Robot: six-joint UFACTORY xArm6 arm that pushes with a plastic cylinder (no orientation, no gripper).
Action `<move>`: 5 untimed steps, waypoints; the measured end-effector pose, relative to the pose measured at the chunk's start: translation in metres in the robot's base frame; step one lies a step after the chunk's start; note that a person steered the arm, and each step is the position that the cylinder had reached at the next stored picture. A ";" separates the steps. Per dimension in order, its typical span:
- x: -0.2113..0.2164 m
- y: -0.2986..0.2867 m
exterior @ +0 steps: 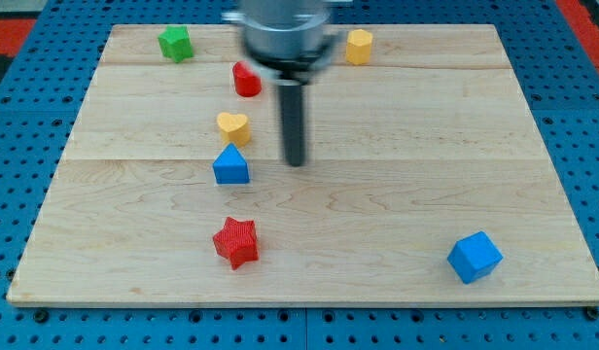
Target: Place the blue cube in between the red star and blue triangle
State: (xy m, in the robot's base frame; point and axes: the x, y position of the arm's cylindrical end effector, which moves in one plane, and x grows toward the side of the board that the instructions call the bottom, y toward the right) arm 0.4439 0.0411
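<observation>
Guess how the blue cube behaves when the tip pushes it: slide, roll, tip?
The blue cube has flat faces and looks squat, so it probably slides on the smooth wooden board, not rolls. It sits skewed, so an off-centre push likely spins it.

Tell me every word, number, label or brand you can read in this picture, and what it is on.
None: no readable text shows anywhere.
The wooden board, the blue cube, the red star and the blue triangle are all plain.
The blurred metal housing above my tip shows no legible mark.
</observation>
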 end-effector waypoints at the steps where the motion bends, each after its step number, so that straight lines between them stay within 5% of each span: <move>1: 0.026 0.113; 3: 0.147 0.217; 4: 0.156 0.173; 5: 0.113 0.092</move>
State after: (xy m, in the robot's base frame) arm 0.5566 0.1331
